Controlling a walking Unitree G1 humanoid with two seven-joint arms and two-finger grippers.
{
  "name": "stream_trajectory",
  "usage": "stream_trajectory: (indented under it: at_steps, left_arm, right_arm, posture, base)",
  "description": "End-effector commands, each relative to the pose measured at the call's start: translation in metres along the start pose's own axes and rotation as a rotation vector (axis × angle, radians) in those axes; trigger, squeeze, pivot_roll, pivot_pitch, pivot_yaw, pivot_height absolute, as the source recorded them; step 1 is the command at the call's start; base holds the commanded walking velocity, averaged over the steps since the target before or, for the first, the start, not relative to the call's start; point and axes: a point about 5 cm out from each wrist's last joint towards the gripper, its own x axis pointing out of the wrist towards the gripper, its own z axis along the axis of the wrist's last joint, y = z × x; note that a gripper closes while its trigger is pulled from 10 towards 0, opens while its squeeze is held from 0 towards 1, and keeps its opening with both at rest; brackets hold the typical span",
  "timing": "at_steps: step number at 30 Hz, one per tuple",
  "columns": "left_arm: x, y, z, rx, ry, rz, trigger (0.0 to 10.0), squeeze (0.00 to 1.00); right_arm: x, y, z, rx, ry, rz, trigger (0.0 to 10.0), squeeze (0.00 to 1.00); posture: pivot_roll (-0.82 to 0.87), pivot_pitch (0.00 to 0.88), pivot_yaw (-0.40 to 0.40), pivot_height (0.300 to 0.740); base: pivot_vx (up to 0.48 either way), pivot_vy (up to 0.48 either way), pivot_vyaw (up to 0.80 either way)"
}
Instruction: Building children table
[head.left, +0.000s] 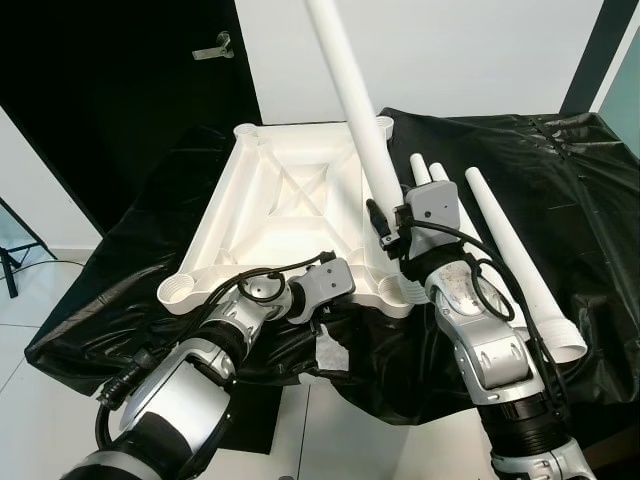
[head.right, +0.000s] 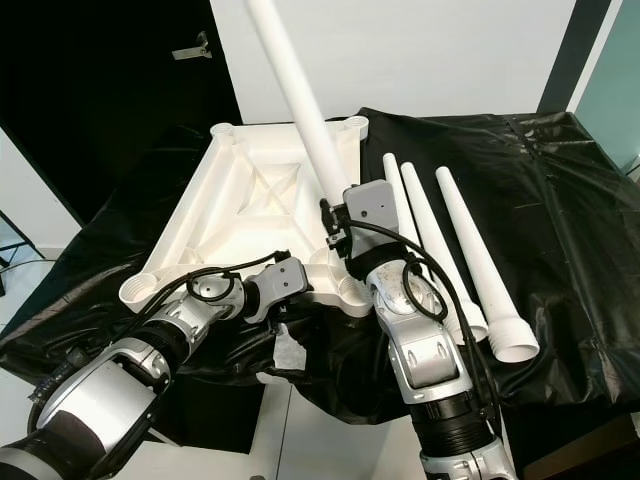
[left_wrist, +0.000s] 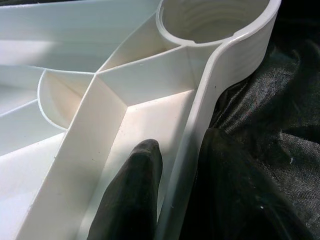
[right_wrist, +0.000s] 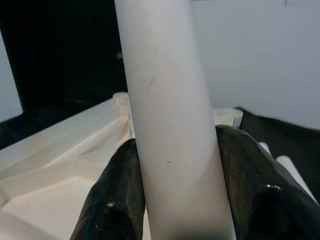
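Tabletop: white tabletop (head.left: 285, 210), upside down with ribs up, centre of the frame, on a black cloth (head.left: 560, 190) over the surface.
Left gripper (left_wrist: 172, 192): lower centre, at the tabletop's near rim; fingers (left_wrist: 132, 185) nearly closed, pinching the rim wall, 1 inside, 1 outside.
Socket: round corner socket (left_wrist: 215, 20) just beyond the pinched rim.
Right gripper (right_wrist: 175, 190): right of centre, fingers closed around a white leg (head.left: 355, 100).
Leg: tilted, rising to the upper centre, lower end near the tabletop's near right corner.
Spare legs: 3 legs (head.right: 480, 260) lying side by side, right of the tabletop.
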Motion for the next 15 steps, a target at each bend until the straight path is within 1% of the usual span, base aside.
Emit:
stream_trajectory:
  at_steps: [1,2,3,4,6,7,9,10,12,15]
  left_arm:
    - [0.013,-0.024,-0.012,-0.078,0.013,-0.064,10.0,0.00]
    - [0.013,-0.024,-0.012,-0.078,0.013,-0.064,10.0,0.00]
    - [0.014,-0.025,-0.012,-0.082,0.010,-0.068,10.0,0.00]
    - [0.014,-0.025,-0.012,-0.082,0.010,-0.068,10.0,0.00]
    - [0.014,-0.026,-0.013,-0.088,0.009,-0.069,10.0,0.00]
    - [0.014,-0.026,-0.013,-0.088,0.009,-0.069,10.0,0.00]
    - [0.014,-0.027,-0.015,-0.094,0.011,-0.069,10.0,0.00]
    - [0.014,-0.027,-0.015,-0.094,0.011,-0.069,10.0,0.00]
    - [0.014,-0.028,-0.016,-0.098,0.012,-0.069,10.0,0.00]
    - [0.014,-0.028,-0.016,-0.099,0.012,-0.069,10.0,0.00]
  right_arm:
    - [-0.002,-0.001,-0.001,-0.002,-0.033,-0.015,10.0,0.00]
    - [-0.002,-0.001,-0.001,-0.002,-0.033,-0.015,10.0,0.00]
    - [-0.002,-0.001,0.003,-0.003,-0.074,-0.017,10.0,0.00]
    - [-0.002,-0.001,0.003,-0.003,-0.074,-0.017,10.0,0.00]
    - [-0.004,0.001,0.007,0.005,-0.133,0.011,10.0,0.00]
    - [-0.004,0.001,0.007,0.005,-0.133,0.011,10.0,0.00]
    - [-0.008,0.007,0.003,-0.007,-0.139,0.063,10.0,0.00]
    - [-0.008,0.007,0.003,-0.007,-0.139,0.063,10.0,0.00]
    - [-0.014,0.010,-0.002,0.016,-0.120,0.106,10.0,0.00]
    - [-0.016,0.011,-0.004,0.030,-0.111,0.120,10.0,0.00]
  posture:
    - [-0.12,0.000,0.077,0.740]
    - [-0.12,0.000,0.077,0.740]
    - [-0.12,0.000,0.078,0.740]
    - [-0.12,0.000,0.078,0.740]
    - [-0.12,0.000,0.076,0.740]
    - [-0.12,0.000,0.076,0.740]
    - [-0.12,0.000,0.074,0.740]
    - [-0.12,0.000,0.074,0.740]
    - [-0.12,0.000,0.071,0.740]
    - [-0.12,0.000,0.071,0.740]
  base:
    - [0.000,0.000,0.00]
    - [0.000,0.000,0.00]
    - [0.000,0.000,0.00]
    - [0.000,0.000,0.00]
    - [0.000,0.000,0.00]
    - [0.000,0.000,0.00]
    - [0.000,0.000,0.00]
    - [0.000,0.000,0.00]
    - [0.000,0.000,0.00]
    - [0.000,0.000,0.00]
